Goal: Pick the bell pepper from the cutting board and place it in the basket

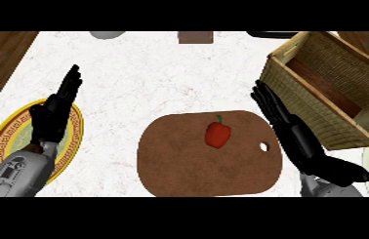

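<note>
The bell pepper (217,134) lies near the middle of the cutting board (180,165), untouched, so the pick is not yet made. The right robot hand (299,135) stands with straight fingers at the board's right edge, between pepper and basket (310,99), well placed to reach in. The left robot hand (56,111) rests open over a gold-rimmed plate (14,121) on the white bench (158,77), out of the way.

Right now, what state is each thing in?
bell pepper: lying on the cutting board, untouched
cutting board: flat on the counter
basket: no contents visible
plate: partly under the left hand
left hand: open
right hand: open, beside the board
</note>
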`<state>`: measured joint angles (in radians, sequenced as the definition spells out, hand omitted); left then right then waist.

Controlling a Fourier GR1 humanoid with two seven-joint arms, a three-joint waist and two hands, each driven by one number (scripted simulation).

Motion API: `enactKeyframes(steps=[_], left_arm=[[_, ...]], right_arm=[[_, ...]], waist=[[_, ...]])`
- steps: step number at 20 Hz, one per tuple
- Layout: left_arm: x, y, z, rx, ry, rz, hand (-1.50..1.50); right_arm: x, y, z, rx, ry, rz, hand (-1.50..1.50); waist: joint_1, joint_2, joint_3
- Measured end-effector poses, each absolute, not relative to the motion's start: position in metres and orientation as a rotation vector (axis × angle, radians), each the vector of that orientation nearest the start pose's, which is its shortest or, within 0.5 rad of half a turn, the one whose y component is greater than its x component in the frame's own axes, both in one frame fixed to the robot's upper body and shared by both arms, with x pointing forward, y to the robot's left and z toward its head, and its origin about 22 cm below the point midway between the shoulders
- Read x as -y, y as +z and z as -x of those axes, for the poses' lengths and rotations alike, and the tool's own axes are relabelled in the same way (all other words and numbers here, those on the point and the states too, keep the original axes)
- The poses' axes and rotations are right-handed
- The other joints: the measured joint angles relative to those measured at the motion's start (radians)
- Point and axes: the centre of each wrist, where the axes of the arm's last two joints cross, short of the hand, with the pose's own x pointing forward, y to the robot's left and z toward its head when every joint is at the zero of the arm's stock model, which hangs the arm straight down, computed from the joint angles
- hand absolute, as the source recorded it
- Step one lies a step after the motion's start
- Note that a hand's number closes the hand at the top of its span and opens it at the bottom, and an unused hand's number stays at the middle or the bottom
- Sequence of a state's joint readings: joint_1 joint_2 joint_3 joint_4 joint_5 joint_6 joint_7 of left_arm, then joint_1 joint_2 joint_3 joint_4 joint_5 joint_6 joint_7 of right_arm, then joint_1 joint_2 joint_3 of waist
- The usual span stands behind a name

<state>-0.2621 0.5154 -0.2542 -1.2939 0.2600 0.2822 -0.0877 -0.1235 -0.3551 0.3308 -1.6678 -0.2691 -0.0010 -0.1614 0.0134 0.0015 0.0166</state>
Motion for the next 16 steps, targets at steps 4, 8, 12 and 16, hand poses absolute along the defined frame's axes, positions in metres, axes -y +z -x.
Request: enactKeyframes(steps=[4,8,12,16], left_arm=[[-0.300,0.034,-0.296,1.551,-0.179,-0.307,0.00],[-0.300,0.036,-0.299,1.483,-0.143,-0.253,0.00],[-0.300,0.035,-0.300,1.431,-0.127,-0.203,0.00],[-0.302,0.034,-0.298,1.404,-0.107,-0.182,0.00]], right_arm=[[0.227,0.068,-0.282,1.895,0.262,-0.230,1.50],[0.239,0.097,-0.311,1.996,0.399,-0.095,-1.50],[0.190,0.087,-0.313,2.052,0.654,0.053,-1.50],[0.114,0.080,-0.310,2.085,0.664,0.165,-1.50]], waist=[[0.002,0.000,-0.010],[0.021,0.005,-0.016],[0.032,0.005,-0.018],[0.024,0.000,-0.018]])
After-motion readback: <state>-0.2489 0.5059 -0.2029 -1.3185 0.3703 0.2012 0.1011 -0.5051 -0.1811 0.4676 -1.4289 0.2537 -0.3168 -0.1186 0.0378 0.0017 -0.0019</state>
